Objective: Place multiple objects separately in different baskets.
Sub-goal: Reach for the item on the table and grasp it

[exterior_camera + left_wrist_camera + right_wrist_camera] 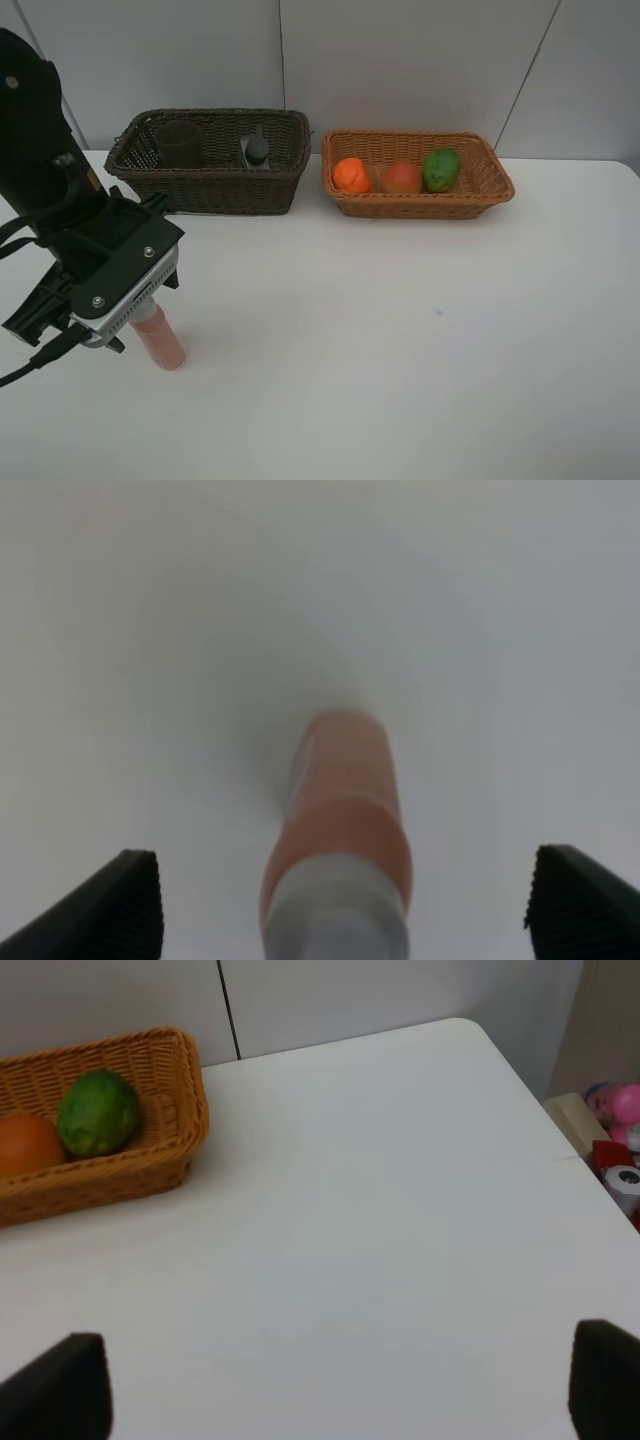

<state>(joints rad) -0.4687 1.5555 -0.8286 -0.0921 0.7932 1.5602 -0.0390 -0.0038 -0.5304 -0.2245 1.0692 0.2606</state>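
A pink bottle (160,340) with a white cap (335,925) stands on the white table at the front left. My left gripper (345,905) hangs open over its cap end, one fingertip (125,905) on each side and clear of it. The dark brown basket (215,190) at the back left holds the mauve cup (180,145) and the grey bottle (257,150). The tan basket (420,205) holds the orange (351,175), peach (402,178) and lime (441,170). My right gripper (330,1385) is open over bare table, right of the tan basket (150,1160) and lime (98,1112).
The left arm (100,270) covers the table's front left and hides part of the pink bottle. Beyond the table's right edge (540,1110) sit pink and red items (615,1110) on a lower surface. A grey wall stands behind the baskets.
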